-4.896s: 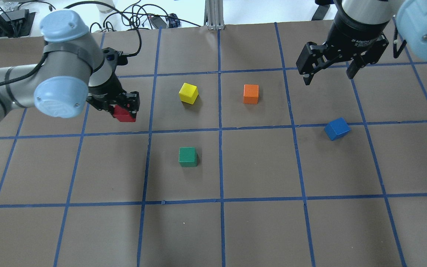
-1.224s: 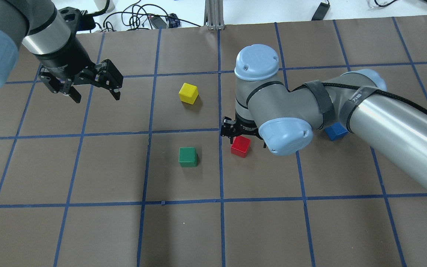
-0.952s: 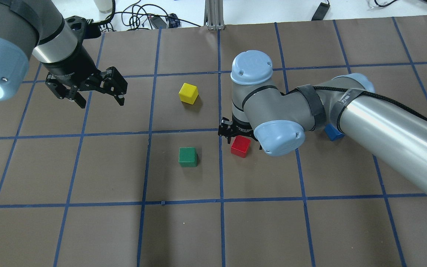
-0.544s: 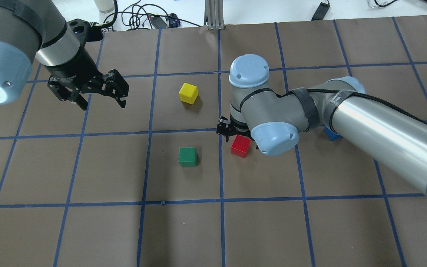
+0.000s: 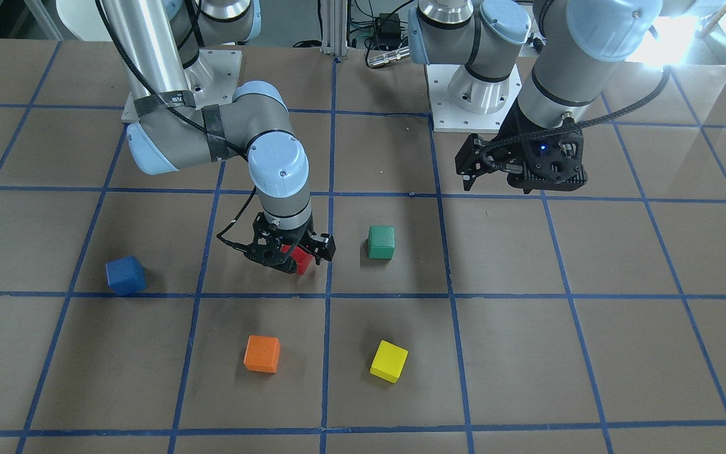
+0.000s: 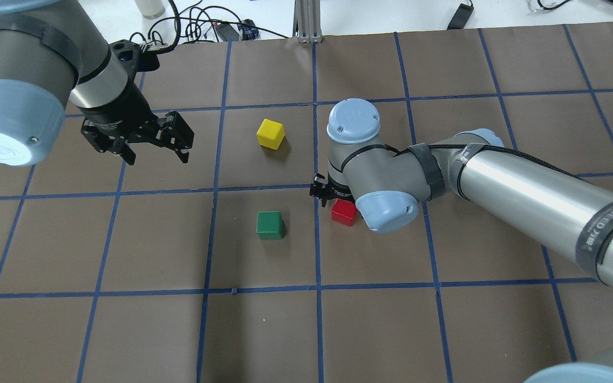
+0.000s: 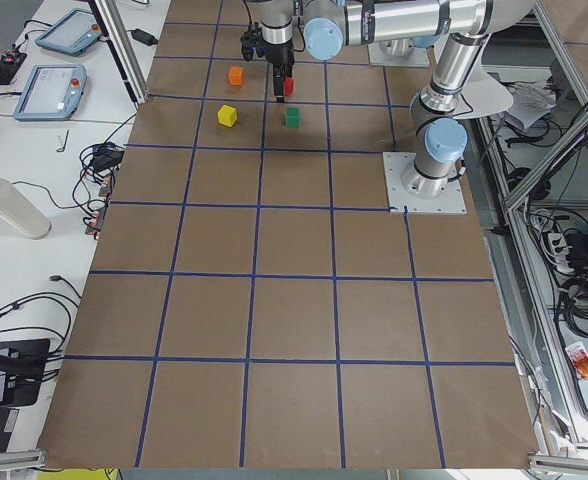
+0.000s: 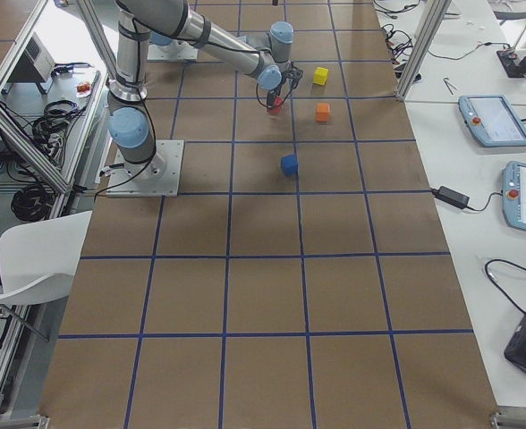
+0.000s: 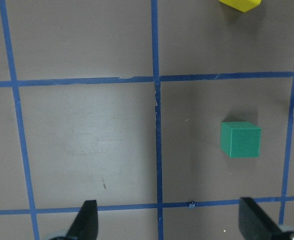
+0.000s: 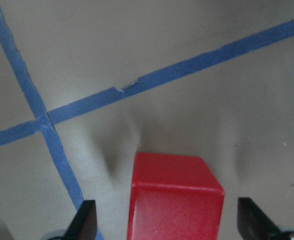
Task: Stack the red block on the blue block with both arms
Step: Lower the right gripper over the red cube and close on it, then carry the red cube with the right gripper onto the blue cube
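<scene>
Five cubes on the bench [image 6: 125, 330] — one red block [image 6: 344, 211] between the right arm's [image 6: 524, 186] jaws, one blue block [image 5: 125, 275], one green cube [image 6: 270, 224], one yellow cube [image 6: 271, 133], one orange cube [image 5: 261, 354]. Two arms, counting the left arm [image 6: 99, 90] — two pairs of jaws.

On the table [image 6: 445, 330], near the middle: red block [image 6: 344, 211], with the fingers of the right gripper [image 5: 292, 253] on either side of it — a gap on each side. Near it, on the robot's left: green cube [image 6: 270, 224]. Beyond these two, farther from the robot: orange cube [image 5: 261, 354] and, left of that, yellow cube [image 6: 271, 133]. Well apart on the robot's right: blue block [image 5: 125, 275]. Far to the left, above the table — left gripper [image 6: 156, 153].
</scene>
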Available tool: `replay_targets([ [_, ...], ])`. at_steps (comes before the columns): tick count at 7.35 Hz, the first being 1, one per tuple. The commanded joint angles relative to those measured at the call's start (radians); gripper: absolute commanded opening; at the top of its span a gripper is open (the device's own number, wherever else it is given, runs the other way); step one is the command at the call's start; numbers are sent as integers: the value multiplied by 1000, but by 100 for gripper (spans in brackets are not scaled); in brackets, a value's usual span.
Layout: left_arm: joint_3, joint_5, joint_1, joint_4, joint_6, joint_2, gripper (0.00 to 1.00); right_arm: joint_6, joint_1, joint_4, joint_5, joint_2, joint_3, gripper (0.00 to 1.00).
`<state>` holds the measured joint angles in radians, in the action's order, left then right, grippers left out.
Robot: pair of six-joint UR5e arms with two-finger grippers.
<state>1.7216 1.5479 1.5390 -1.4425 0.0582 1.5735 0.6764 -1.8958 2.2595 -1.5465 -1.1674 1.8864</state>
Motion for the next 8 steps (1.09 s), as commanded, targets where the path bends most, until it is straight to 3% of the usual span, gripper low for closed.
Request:
replay_targets([
  [1, 10, -3, 3, 31, -3, 2, 100, 17, 1, 9, -10, -2, 2, 28],
  [2, 12, -6, 1, 36, -11, 11, 100, 18, 0, 8, -14, -3, 0, 4],
  [3, 12, -5, 3, 39, -11, 14, 100, 12, 3, -7, -18, -8, -9, 1],
  [6, 13, -2, 3, 39, -9, 7, 100, -154, 67, -98, -29, -124, -10, 2],
  [7, 13, 3, 3, 37, -8, 5, 100, -288, 120, -166, -27, -177, -9, 3],
  [8, 13, 4, 3, 37, -6, 3, 100, -534, 186, -243, -53, -227, -7, 2],
])
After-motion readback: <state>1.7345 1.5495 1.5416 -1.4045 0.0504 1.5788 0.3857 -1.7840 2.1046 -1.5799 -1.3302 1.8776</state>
